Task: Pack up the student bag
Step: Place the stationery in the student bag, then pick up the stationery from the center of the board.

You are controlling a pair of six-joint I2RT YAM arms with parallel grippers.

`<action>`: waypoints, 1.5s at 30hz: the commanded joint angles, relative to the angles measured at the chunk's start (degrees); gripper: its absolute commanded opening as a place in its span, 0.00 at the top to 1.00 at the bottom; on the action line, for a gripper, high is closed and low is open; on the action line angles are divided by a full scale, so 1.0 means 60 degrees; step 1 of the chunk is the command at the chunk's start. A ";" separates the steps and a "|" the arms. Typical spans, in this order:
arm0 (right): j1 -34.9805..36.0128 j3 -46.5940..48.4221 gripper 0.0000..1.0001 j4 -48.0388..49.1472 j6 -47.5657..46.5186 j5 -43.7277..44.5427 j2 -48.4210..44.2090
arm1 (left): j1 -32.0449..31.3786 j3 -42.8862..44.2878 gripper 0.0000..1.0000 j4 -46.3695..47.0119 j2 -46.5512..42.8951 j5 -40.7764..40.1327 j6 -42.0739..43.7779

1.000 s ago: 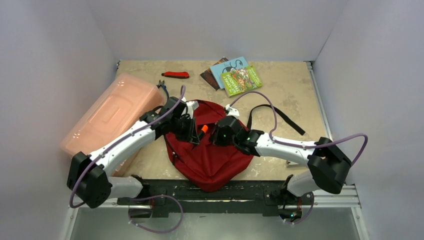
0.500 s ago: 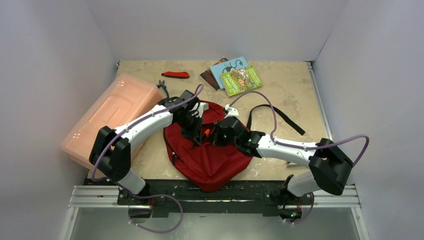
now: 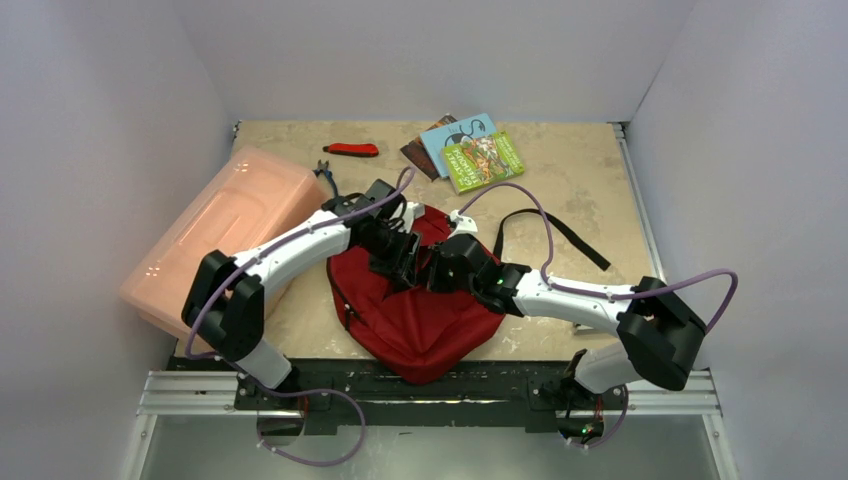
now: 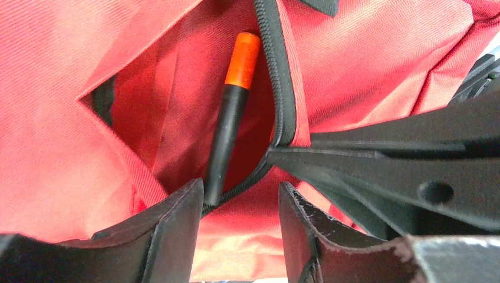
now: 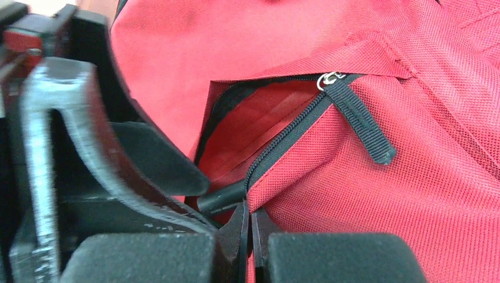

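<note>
Lab test cell: white walls, beige tabletop, aluminium mounting rail.

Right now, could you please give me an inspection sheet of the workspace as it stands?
Surface: beige mottled table.
Job's things: student bag lies flat mid-table with a pocket unzipped; orange-capped black marker lies inside the pocket; strap trails to the right.
Clutter: pink box at the left; books and red-handled cutter at the far edge.
Grippers: left gripper open over the pocket, holding nothing; right gripper shut on the pocket's zipper edge.
Cables: purple cables loop along both arms, above the bag.
Surroundings: plain white walls; nothing else seen.
</note>
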 commanded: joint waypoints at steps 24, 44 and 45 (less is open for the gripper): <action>-0.0046 0.1002 0.48 -0.1704 -0.0081 0.0678 -0.0639 | 0.0307 -0.2934 0.44 0.2928 -0.3572 -0.1064 -0.2073; -0.8871 -0.0535 0.01 -0.8188 0.1745 0.3075 -0.4965 | 0.0306 -0.3028 0.31 0.1962 -0.6223 -0.0985 -0.1898; -0.9698 -0.0765 0.01 -0.8100 0.1549 0.2731 -0.5005 | 0.0297 -0.3059 0.31 0.1981 -0.6287 -0.0909 -0.1902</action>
